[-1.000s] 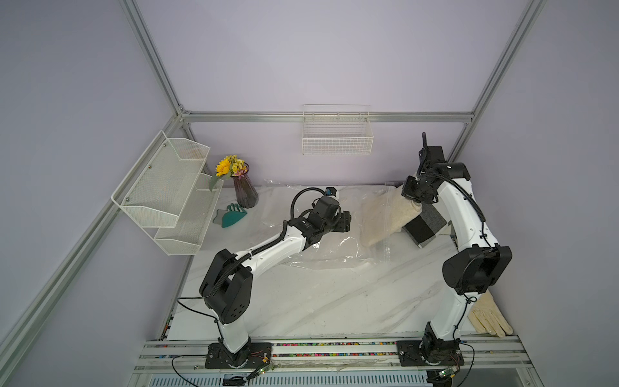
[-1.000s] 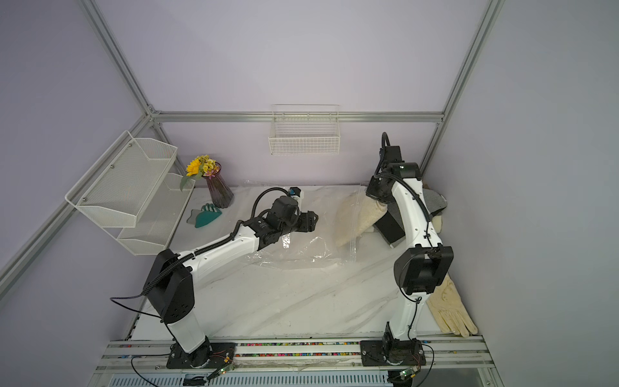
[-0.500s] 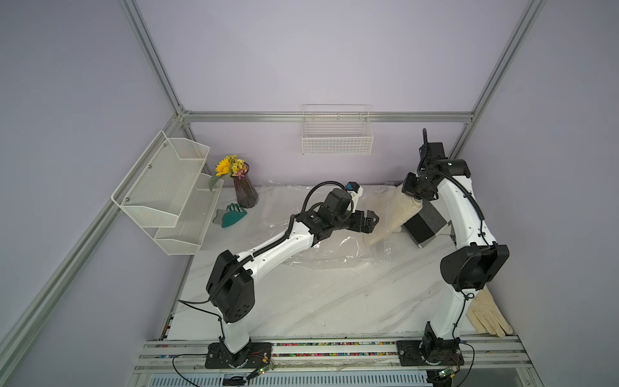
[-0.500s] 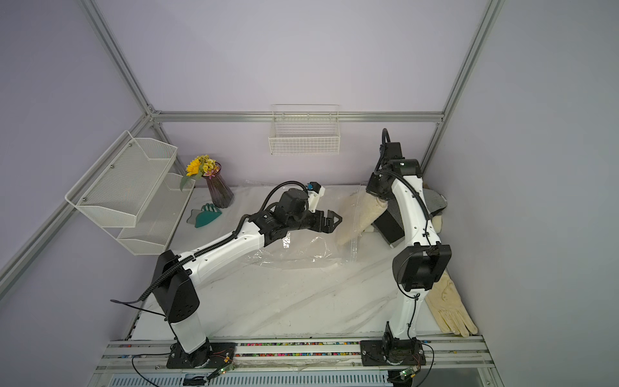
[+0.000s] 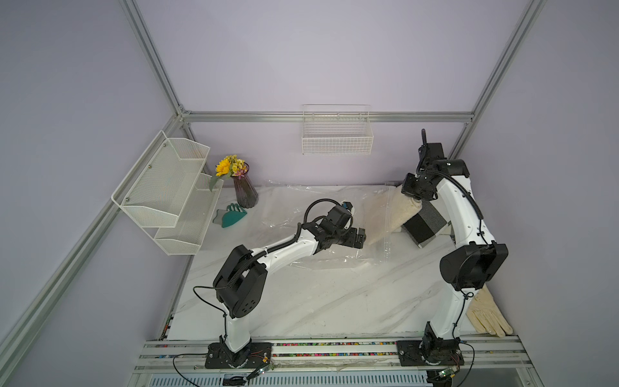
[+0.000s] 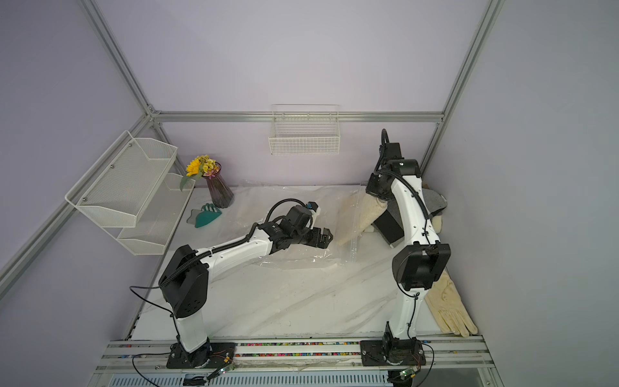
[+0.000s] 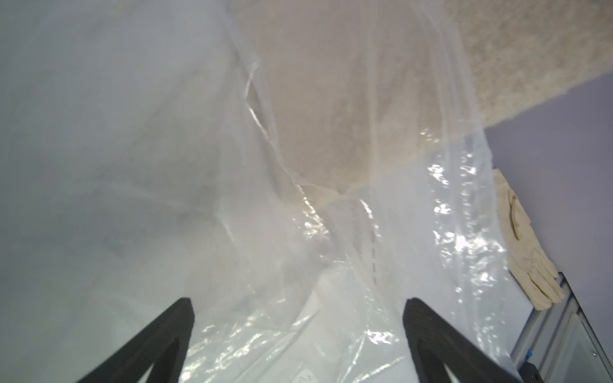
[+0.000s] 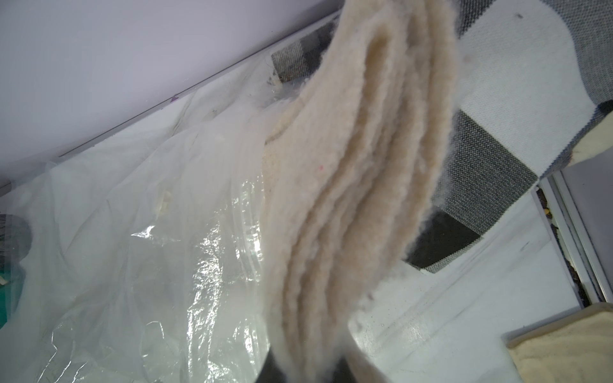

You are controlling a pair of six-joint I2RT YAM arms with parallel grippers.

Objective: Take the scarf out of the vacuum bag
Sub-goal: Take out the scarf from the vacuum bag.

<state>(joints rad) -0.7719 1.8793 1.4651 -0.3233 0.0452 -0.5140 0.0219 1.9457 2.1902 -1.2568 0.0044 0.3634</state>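
In both top views the vacuum bag (image 5: 301, 207) (image 6: 268, 217) lies crinkled and transparent across the back of the table. A cream fluffy folded scarf (image 5: 395, 214) (image 6: 358, 217) hangs slanted at the back right, its lower end still inside the bag's mouth. My right gripper (image 5: 417, 199) (image 8: 305, 371) is shut on the scarf's (image 8: 358, 182) upper end, its fingers buried in the pile. My left gripper (image 5: 361, 238) (image 7: 298, 318) stands open just above the bag (image 7: 298, 248), beside the scarf's lower end, with only plastic between its fingers (image 7: 179, 331).
A grey, black and white checked cloth (image 5: 425, 224) lies under the right arm. Cream gloves (image 5: 485, 315) rest at the front right edge. A flower vase (image 5: 244, 191), a teal piece (image 5: 231, 216) and a wire shelf (image 5: 167, 194) stand at the left; a wall basket (image 5: 336, 134) hangs behind.
My left arm has reached to the right across the bag, toward the scarf, and its jaws have opened wide. The right gripper has kept its hold on the scarf.
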